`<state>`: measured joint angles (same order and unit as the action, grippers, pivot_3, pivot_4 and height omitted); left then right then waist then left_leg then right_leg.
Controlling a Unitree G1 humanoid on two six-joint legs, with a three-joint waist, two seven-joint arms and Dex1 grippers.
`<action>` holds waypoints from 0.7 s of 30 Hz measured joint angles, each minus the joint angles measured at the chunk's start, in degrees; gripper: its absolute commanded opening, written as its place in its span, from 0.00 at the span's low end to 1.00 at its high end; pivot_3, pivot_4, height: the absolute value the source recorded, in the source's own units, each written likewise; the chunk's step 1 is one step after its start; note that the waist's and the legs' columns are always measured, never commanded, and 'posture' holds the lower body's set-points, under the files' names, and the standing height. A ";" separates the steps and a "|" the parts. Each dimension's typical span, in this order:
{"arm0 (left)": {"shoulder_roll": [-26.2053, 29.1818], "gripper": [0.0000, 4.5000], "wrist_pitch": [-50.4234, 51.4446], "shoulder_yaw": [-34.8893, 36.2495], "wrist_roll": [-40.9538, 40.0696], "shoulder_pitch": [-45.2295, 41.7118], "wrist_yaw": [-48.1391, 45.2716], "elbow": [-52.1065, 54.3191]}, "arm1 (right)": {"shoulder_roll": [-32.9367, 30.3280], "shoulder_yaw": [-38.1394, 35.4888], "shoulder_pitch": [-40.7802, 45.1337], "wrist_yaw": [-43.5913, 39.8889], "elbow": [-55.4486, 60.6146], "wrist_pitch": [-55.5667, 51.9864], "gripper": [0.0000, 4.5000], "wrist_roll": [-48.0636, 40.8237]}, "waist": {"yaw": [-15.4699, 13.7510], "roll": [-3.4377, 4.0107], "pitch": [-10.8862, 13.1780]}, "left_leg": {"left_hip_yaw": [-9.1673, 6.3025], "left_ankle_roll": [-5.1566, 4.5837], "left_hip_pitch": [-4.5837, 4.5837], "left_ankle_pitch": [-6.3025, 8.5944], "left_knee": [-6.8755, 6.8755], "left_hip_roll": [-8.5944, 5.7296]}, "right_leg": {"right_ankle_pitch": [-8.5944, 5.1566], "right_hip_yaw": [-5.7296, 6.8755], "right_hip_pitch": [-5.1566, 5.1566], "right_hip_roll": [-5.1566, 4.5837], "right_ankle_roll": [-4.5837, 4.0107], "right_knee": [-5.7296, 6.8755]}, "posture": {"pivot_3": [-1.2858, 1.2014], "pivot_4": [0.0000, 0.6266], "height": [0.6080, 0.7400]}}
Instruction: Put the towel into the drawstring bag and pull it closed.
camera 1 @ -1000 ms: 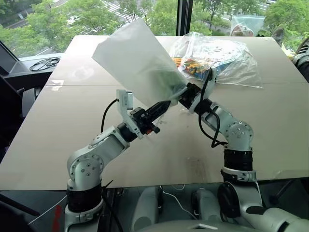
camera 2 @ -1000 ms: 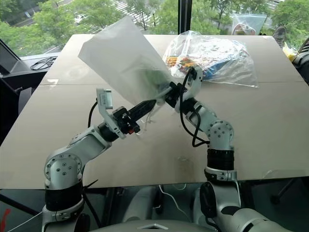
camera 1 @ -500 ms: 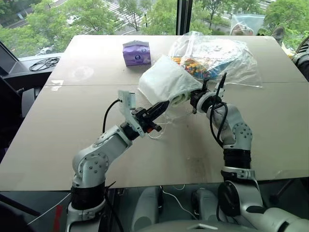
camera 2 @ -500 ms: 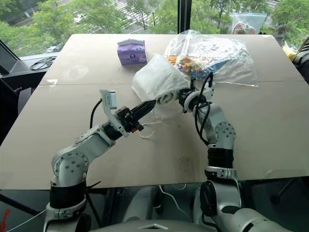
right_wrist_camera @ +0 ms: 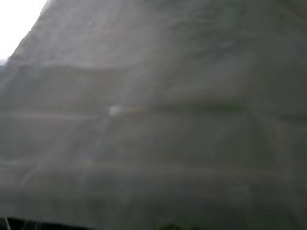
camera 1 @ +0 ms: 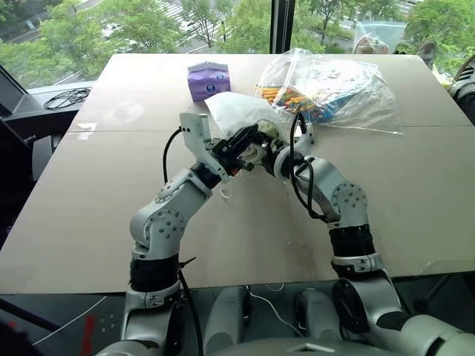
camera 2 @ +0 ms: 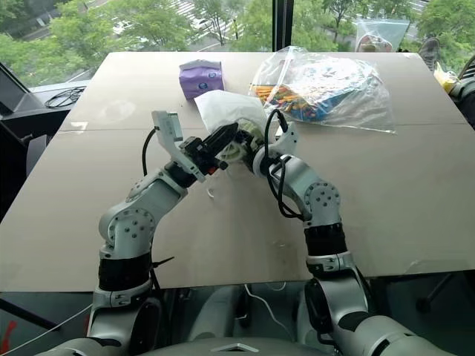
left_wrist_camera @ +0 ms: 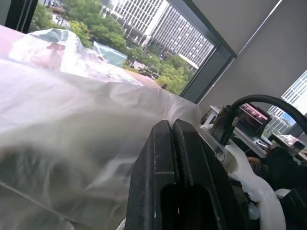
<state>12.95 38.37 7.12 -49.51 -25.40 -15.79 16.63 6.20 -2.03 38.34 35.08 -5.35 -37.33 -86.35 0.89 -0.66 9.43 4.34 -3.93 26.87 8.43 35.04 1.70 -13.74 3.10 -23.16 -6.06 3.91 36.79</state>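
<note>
The drawstring bag [camera 1: 236, 111], white and thin, is held bunched above the table between my two grippers, just in front of the purple pack. My left gripper [camera 1: 249, 139] is shut at the bag's mouth, its two black fingers [left_wrist_camera: 168, 158] pressed together against the fabric. A thin white cord [camera 1: 223, 194] hangs in a loop below it. My right gripper [camera 1: 269, 152] sits right against the bag from the other side, very close to the left one, and bag fabric [right_wrist_camera: 153, 120] covers its wrist view. The towel shows pale green at the bag's open mouth.
A purple tissue pack [camera 1: 208, 80] stands behind the bag. A large clear plastic bag [camera 1: 334, 85] of colourful items lies at the back right. The beige table [camera 1: 96, 193] stretches wide to the left and front. Black cables [camera 1: 68, 96] lie off its far left edge.
The bag, held up high and spread a second ago, has come down and bunched up. My left gripper rose forward to its mouth. My right wrist rolled and shifted left.
</note>
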 measured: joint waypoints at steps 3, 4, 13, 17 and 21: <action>0.01 0.00 0.00 1.00 -0.02 -0.46 -0.04 -0.64 | -4.86 0.93 -0.06 -3.61 2.33 -4.61 0.84 2.53 | -0.17 0.00 0.00 | 0.00 -0.01 0.04 0.00 0.03 -0.01 | 0.00 0.01 0.00 -0.01 0.00 -0.02 | 0.52 0.24 1.00; -0.01 0.00 0.00 1.43 -0.04 -0.54 -0.06 -1.06 | -6.73 0.92 -0.22 -5.03 3.40 -6.17 0.84 2.98 | -0.19 -0.01 0.00 | 0.00 -0.01 0.04 0.00 0.03 -0.01 | 0.00 0.01 0.01 -0.01 0.00 -0.03 | 0.52 0.24 1.00; -0.89 0.00 0.03 1.80 0.05 -0.78 -0.20 -2.78 | -21.53 -0.43 -6.89 -25.89 13.98 -17.85 0.84 1.34 | -0.19 -0.02 0.03 | 0.01 -0.03 0.06 0.00 0.04 0.04 | 0.02 0.02 0.00 0.04 0.05 -0.02 | 0.52 0.24 1.00; -0.89 0.00 0.02 2.19 0.19 -0.68 -0.19 -2.86 | -34.36 3.25 -9.46 -41.43 21.23 -16.96 0.84 12.63 | -0.55 -0.04 0.03 | 0.01 -0.04 0.08 0.02 0.11 0.02 | -0.02 0.05 0.01 0.03 0.02 -0.09 | 0.52 0.24 1.00; -0.90 0.00 0.02 2.60 0.32 -0.47 -0.18 -2.88 | -46.83 16.01 -14.59 -56.64 21.01 -5.88 0.84 39.38 | -0.50 -0.11 0.09 | 0.02 0.00 0.08 0.04 0.14 0.05 | -0.02 0.05 0.00 0.04 0.01 -0.13 | 0.52 0.24 1.00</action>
<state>12.05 38.39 9.72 -49.19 -25.88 -15.97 13.75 -40.63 13.98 23.75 -21.56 15.65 -43.21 -46.97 0.39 -0.77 9.52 4.35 -3.93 26.95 8.47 35.17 1.74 -13.75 3.15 -23.16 -6.02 3.92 36.66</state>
